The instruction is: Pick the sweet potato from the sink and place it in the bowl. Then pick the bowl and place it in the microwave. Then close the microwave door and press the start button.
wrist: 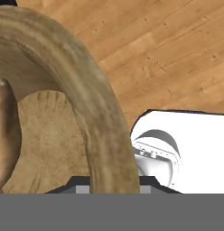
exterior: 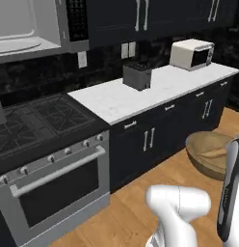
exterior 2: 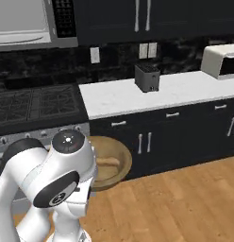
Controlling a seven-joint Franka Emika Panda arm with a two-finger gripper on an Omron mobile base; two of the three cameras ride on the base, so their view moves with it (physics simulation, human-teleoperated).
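Observation:
My gripper (wrist: 111, 180) is shut on the rim of the wooden bowl (wrist: 95, 113), which hangs in the air over the wooden floor. The sweet potato (wrist: 4, 131) lies inside the bowl. From the left base the bowl (exterior: 203, 161) floats at the right, in front of the lower cabinets, with the sweet potato (exterior: 214, 154) in it. In the right base view the bowl (exterior 2: 122, 163) and sweet potato (exterior 2: 107, 163) sit just behind my arm. The microwave (exterior: 25, 34) is high at the left, its white inside showing. The sink and most of the microwave door are out of view.
A gas stove (exterior: 34, 120) with an oven (exterior: 59, 188) below stands under the microwave. The white counter (exterior: 140, 94) carries a dark toaster (exterior: 137, 75) and a small white countertop oven (exterior: 192, 54). Dark cabinets (exterior: 155, 135) line the wall. Wooden floor (exterior 2: 185, 203) lies to the right.

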